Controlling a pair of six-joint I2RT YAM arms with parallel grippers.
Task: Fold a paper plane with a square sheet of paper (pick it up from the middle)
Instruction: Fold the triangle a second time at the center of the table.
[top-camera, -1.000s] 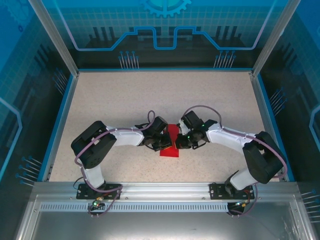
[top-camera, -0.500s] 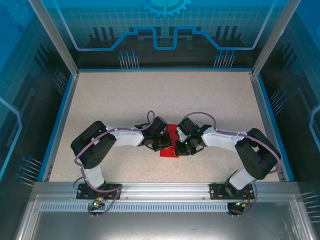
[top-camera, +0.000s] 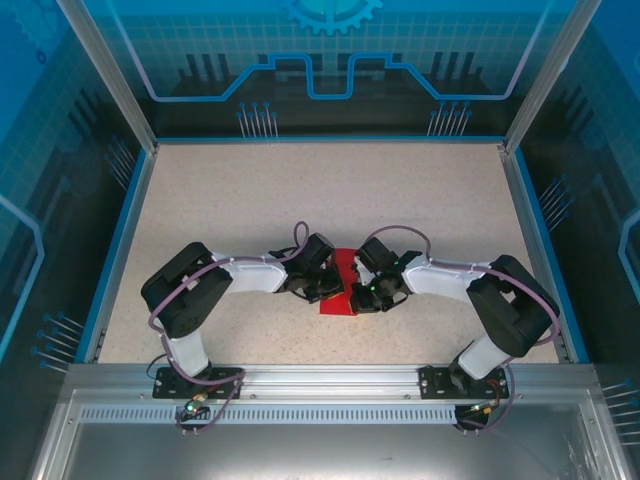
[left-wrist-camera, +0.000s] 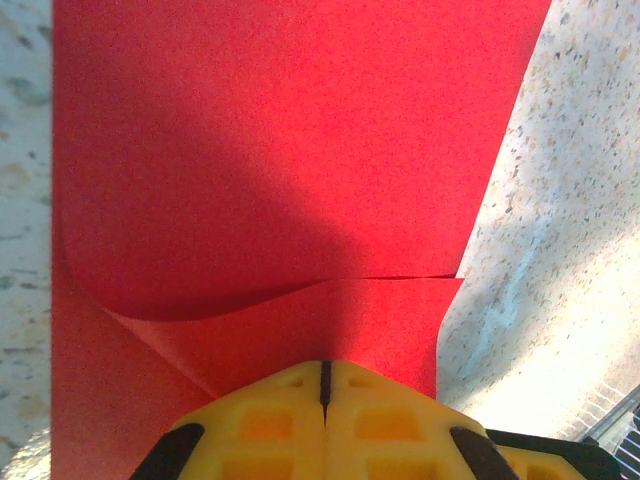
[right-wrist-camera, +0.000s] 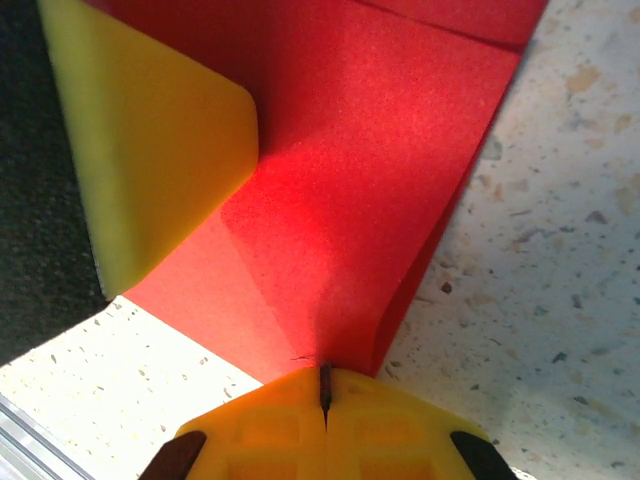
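**Red paper lies folded, long axis near to far**

Left gripper, fingers together, rests its tips on the red paper near the table's centre. Its wider end is nearest the bases. Right gripper, fingers together, touches its right edge.

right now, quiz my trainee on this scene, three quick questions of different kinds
1. True or false: the left gripper and the right gripper both have their jaws closed.
2. Where does the red paper lie on the table? A) at the far edge B) between the two grippers C) beside the left arm's base
3. Yes or no: is the paper a single flat layer?
Key: 1 true. 2 B. 3 no, a folded flap overlaps it.
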